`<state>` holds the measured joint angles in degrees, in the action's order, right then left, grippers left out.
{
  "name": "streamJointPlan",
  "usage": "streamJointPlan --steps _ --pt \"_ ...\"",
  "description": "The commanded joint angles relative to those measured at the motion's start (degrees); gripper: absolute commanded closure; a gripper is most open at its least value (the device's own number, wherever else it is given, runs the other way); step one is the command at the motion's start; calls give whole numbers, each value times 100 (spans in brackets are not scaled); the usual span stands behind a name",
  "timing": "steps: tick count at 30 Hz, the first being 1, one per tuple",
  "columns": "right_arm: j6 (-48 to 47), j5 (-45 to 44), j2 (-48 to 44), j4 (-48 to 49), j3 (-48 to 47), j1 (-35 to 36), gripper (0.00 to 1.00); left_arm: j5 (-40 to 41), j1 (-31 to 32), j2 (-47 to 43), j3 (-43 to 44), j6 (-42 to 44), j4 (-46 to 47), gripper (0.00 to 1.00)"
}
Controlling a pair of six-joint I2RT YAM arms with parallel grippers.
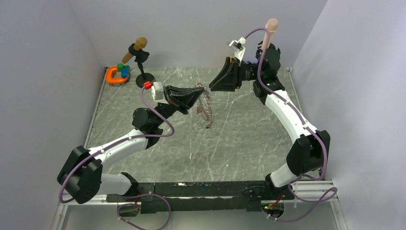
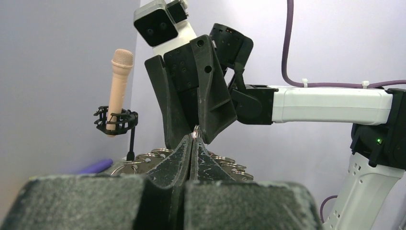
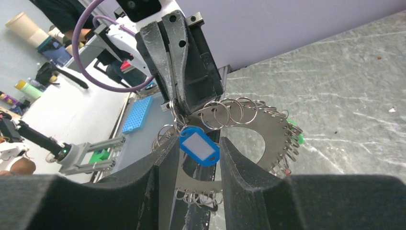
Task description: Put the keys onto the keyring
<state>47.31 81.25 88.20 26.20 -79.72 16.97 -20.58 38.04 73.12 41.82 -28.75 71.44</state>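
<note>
Grey marbled table (image 1: 239, 139) below, pale walls on three sides, and all the action up in mid-air over the middle.

Starting at the left gripper (image 2: 191, 141): pressed tight together, pinching the upper rim of the keyring (image 3: 249, 129) and holding it clear of the surface. Hanging down from that pinch as a flat grey crescent, fringed with small wire loops, broad face turned toward the right wrist camera.

Nose to nose with it, the right gripper (image 1: 211, 87): spread part-way, reaching in from the far right, almost touching the left's tips. Right between those fingers (image 3: 163, 163), the blue key (image 3: 199, 146), dangling from a small loop just under the left pinch. Long axis slanting across the gap, loop end up toward the left tips, free end down and away. Close against both pads, but gripped or merely framed? Cannot tell from here. Hooked onto the rim already or not? Equally hard to say.

Clearly the right arm's job, being right on the key, with the left only as the steady hand. Probably mid-threading, everything hinging on steering that loop end onto the rim without twisting the floppy ring.

Further round the rim, a green key (image 3: 300, 139), seemingly already on. Far off at the back-left corner, an orange toy (image 1: 115, 75) beside a microphone (image 1: 136, 50) on a stand, well apart from all this.
</note>
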Motion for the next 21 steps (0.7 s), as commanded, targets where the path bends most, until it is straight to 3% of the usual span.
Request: streamJointPlan --steps 1,10,21 --pt "-1005 -161 -215 -1168 -436 -1 60 65 -24 -118 274 -51 246 100" --pt "-1258 -144 -212 -1487 -549 149 63 83 -23 -61 303 -51 178 100" --pt "-2211 -192 -200 -2592 -920 211 66 124 -21 -48 310 21 37 100"
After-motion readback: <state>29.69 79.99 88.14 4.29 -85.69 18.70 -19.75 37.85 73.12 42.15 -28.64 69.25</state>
